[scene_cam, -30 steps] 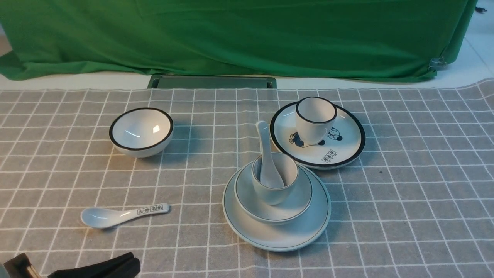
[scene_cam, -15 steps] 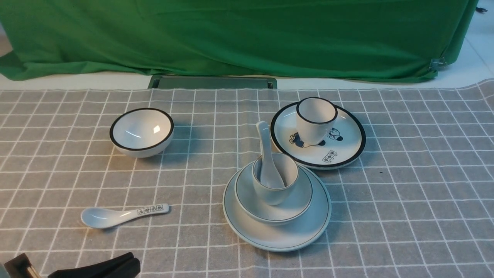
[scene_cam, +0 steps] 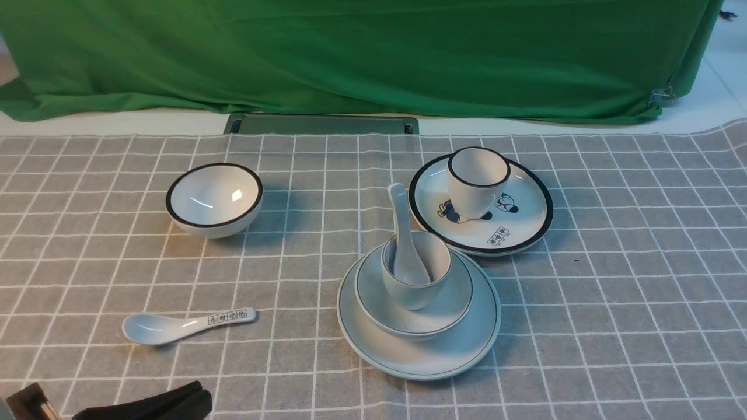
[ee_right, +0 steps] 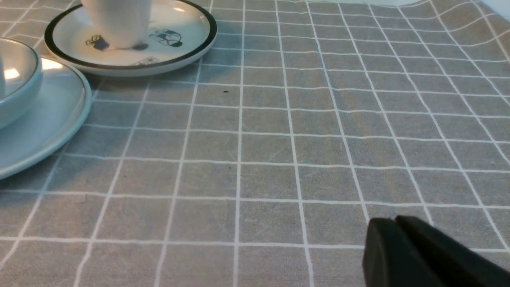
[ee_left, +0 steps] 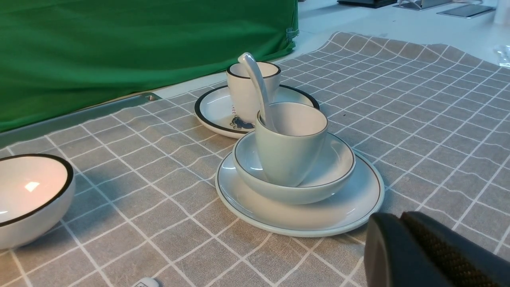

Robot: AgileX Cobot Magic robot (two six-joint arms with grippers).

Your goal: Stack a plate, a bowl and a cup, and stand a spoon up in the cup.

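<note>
The pale plate point(scene_cam: 461, 350) lies at the table's middle front. The shallow bowl point(scene_cam: 449, 300) sits on it, the cup point(scene_cam: 432, 291) stands in the bowl, and the plain white spoon point(scene_cam: 402, 233) stands in the cup, handle leaning back. The stack also shows in the left wrist view: plate point(ee_left: 358, 207), bowl point(ee_left: 334, 167), cup point(ee_left: 291, 155), spoon point(ee_left: 257, 79). My left gripper point(scene_cam: 198, 396) is shut and empty at the front left edge, well clear of the stack; it also shows in its wrist view point(ee_left: 400, 219). My right gripper point(ee_right: 392, 223) is shut and empty over bare cloth.
A black-rimmed panda plate point(scene_cam: 525, 227) with a black-rimmed cup point(scene_cam: 477, 181) stands just behind the stack. A black-rimmed bowl point(scene_cam: 213, 198) sits at the back left. A spoon with black characters point(scene_cam: 187, 324) lies at the front left. A green cloth hangs behind.
</note>
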